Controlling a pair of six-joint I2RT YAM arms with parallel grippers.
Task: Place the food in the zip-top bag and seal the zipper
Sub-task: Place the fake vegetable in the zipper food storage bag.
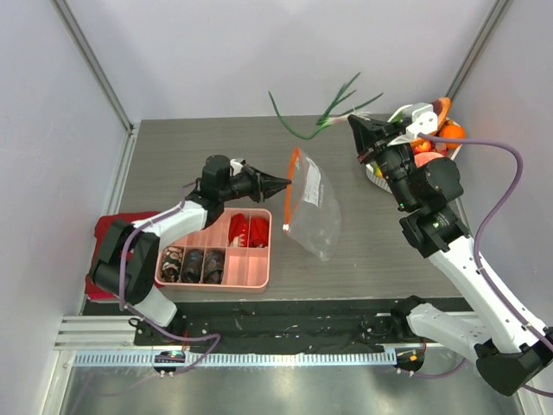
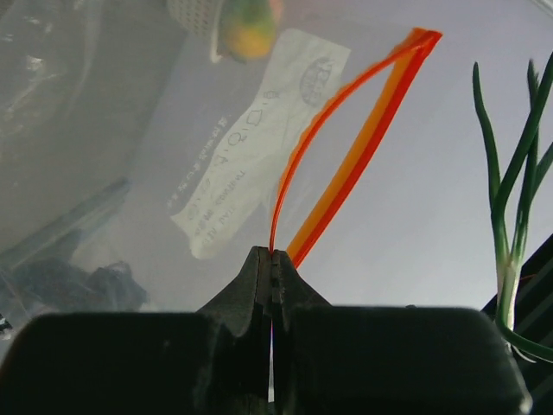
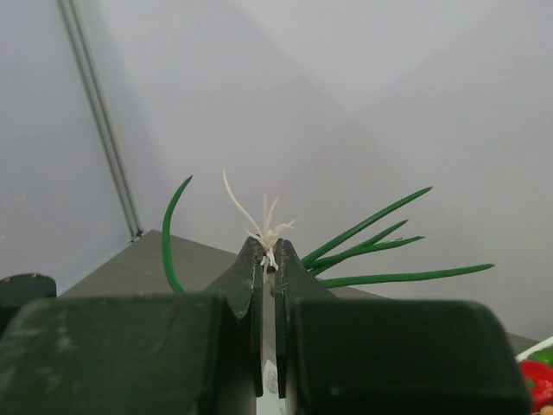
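Observation:
My left gripper is shut on one lip of the zip-top bag. It holds the clear bag up off the table. The orange-red zipper gapes, its two strips apart in a narrow loop. My right gripper is shut on the white root end of a toy green onion, raised at the back right, up and right of the bag's mouth. The onion's leaves fan out to the left, above the bag's mouth. More food lies in the basket behind the right arm.
A white basket stands at the right, mostly hidden by the right arm. A pink compartment tray with dark lumps and red crinkled pieces sits under the left arm. A red cloth lies at the table's left edge.

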